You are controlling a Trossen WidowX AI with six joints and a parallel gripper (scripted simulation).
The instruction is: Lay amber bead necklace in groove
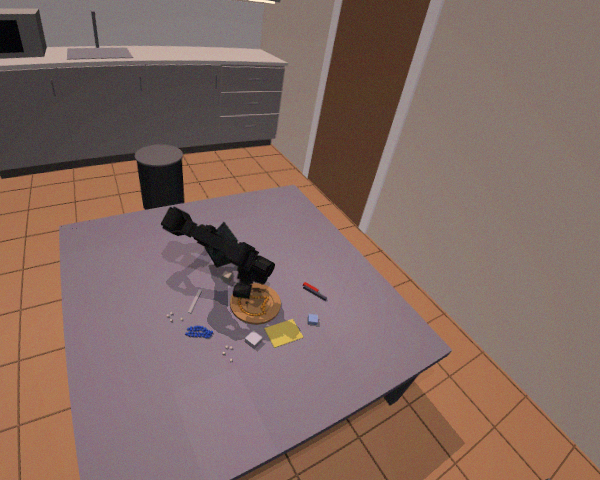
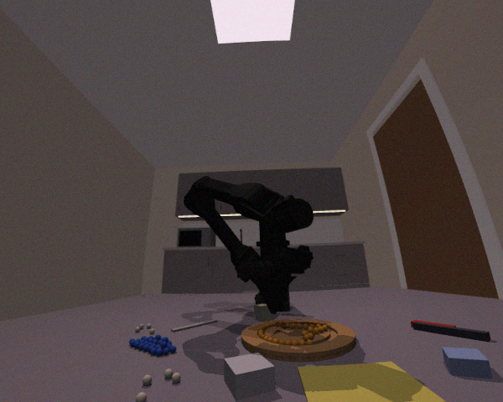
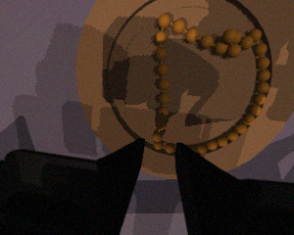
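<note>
The fingers [image 1: 242,290] [image 2: 269,303] point down at the near edge of the wrist view, tips slightly spread, with a narrow gap between them and nothing visibly pinched. The amber bead necklace [image 1: 253,313] [image 2: 282,342] [image 3: 264,75] lies on the round bead board [image 1: 275,311] [image 2: 251,343] [image 3: 93,59], mostly beyond the fingertips in the wrist view. Its right-hand and near runs follow the circular groove; its left run cuts straight across the area inside the groove, and its far run bends inward, with beads bunched toward the right. The low end of the left run sits close to the gap between the fingertips; contact with the fingers cannot be determined. In the top view, a pale cylinder [image 1: 227,275] [image 2: 261,312] stands up and left of the fingers, near the board. A thin white rod [image 1: 194,301] [image 2: 194,326] lies left of the fingers, and blue beads [image 1: 199,331] [image 2: 154,344] lie below left. A white block [image 1: 253,338] [image 2: 249,373] is situated below the fingers; a yellow sheet [image 1: 283,333] [image 2: 364,380] and a light blue block [image 1: 313,319] [image 2: 466,361] occupy the surface [image 1: 341,361] [image 2: 70,337] [image 3: 20,24] below right.
</note>
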